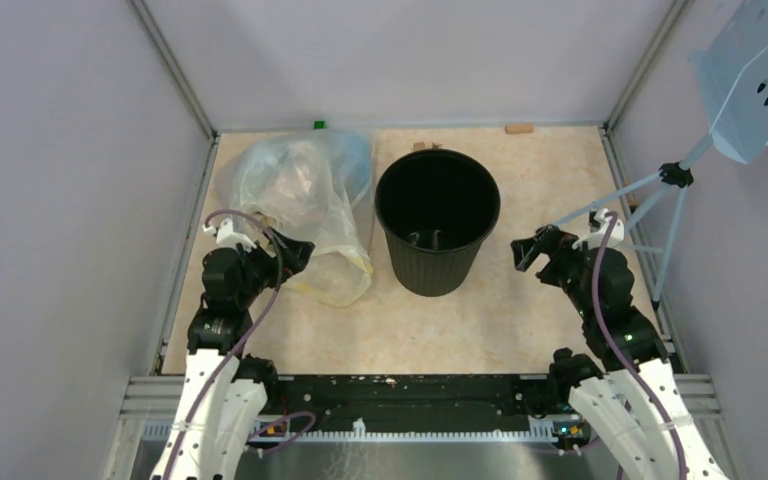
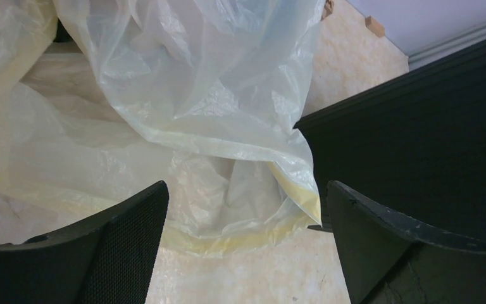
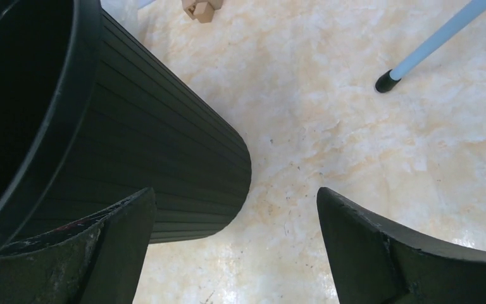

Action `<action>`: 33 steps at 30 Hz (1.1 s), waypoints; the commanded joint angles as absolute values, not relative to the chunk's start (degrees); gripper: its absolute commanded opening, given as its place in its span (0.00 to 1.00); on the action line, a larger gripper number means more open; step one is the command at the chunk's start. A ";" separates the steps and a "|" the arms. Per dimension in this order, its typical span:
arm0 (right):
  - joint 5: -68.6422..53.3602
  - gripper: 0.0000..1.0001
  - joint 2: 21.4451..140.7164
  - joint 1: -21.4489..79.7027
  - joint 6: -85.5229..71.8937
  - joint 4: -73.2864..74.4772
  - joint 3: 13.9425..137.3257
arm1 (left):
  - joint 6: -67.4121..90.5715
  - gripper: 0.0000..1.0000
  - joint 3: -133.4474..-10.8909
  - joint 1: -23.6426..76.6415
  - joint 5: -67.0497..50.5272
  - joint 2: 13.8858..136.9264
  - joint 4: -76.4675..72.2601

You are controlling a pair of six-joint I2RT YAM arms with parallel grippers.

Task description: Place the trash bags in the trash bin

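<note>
A crumpled see-through trash bag (image 1: 305, 205), pale with a yellowish hem, lies on the table left of the trash bin (image 1: 437, 220), close to its side. The bin is round, black and ribbed, and stands upright. My left gripper (image 1: 295, 255) is open and empty, just in front of the bag's near hem; the bag (image 2: 183, 120) and the bin (image 2: 417, 133) fill the left wrist view. My right gripper (image 1: 525, 250) is open and empty, just right of the bin, whose ribbed wall (image 3: 158, 158) shows in the right wrist view.
A pale blue perforated music stand on a tripod (image 1: 660, 195) stands at the right edge; one foot (image 3: 386, 81) rests on the table. Small wooden blocks (image 1: 519, 128) lie by the back wall. Grey walls enclose the table on three sides.
</note>
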State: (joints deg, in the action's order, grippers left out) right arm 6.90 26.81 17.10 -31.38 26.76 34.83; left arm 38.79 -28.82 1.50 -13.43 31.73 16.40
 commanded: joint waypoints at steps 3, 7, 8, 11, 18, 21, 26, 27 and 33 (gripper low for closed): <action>10.06 0.96 27.91 17.23 -31.36 31.85 42.38 | 36.40 0.99 -28.14 1.42 -18.35 30.06 15.64; 8.70 0.96 28.92 17.23 -30.33 33.48 45.47 | 36.43 0.99 -26.62 1.47 -20.55 29.69 13.53; 7.38 0.96 29.11 17.23 -30.21 33.63 46.23 | 36.53 0.99 -26.15 1.41 -21.31 29.83 12.99; 3.30 0.91 30.37 17.30 -29.62 33.80 49.72 | 36.37 0.99 -25.46 1.42 -23.76 30.72 12.52; -2.58 0.76 44.94 17.49 -28.10 36.58 60.51 | 37.99 0.99 -21.17 1.43 -29.67 33.39 4.43; -0.65 0.75 50.03 20.08 -28.28 35.36 62.62 | 39.08 0.99 -20.69 1.50 -32.92 35.75 0.95; 4.27 0.69 55.58 23.92 -28.30 32.15 64.55 | 38.03 0.99 -21.90 1.63 -33.41 39.04 0.43; 4.93 0.69 56.95 24.23 -28.30 31.96 65.26 | 37.84 0.99 -22.04 1.60 -33.40 39.51 0.43; 15.89 0.49 65.81 27.22 -26.25 33.11 71.27 | 37.05 0.99 -22.86 1.60 -32.44 40.14 0.39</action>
State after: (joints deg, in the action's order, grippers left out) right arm 7.62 62.39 25.58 -28.25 34.30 65.52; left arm 38.26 -20.97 1.52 -31.97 39.94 3.81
